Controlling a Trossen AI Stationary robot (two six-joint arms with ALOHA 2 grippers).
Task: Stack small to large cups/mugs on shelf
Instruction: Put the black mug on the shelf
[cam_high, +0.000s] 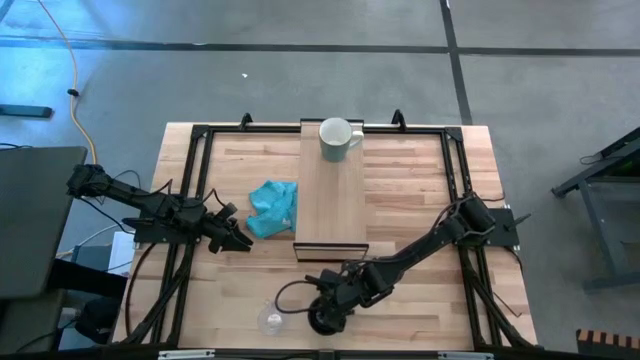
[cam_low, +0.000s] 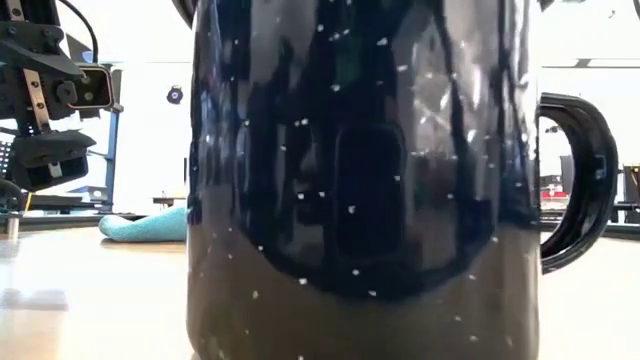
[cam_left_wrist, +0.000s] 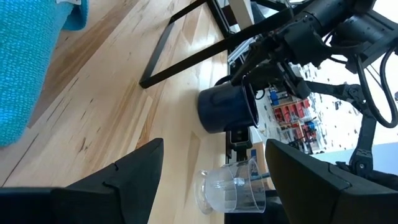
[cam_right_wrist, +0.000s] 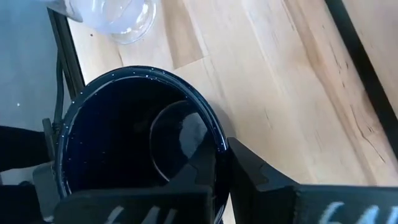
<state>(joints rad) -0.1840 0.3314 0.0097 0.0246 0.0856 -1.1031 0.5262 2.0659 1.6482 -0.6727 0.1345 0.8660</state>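
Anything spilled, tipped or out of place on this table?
Nothing spilled or damaged. The teal cloth lies crumpled against the shelf's side, unrelated to stacking. The right gripper pinches the black mug's rim; the mug stands upright.

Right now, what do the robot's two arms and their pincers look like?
Both arms are dark, nearly black, slim jointed segments with black cables looping alongside them. The left pincer ends in two dark, wedge-shaped fingers with flat matte faces. The right pincer has the same dark angular fingers. Pale markings show on the right pincer.
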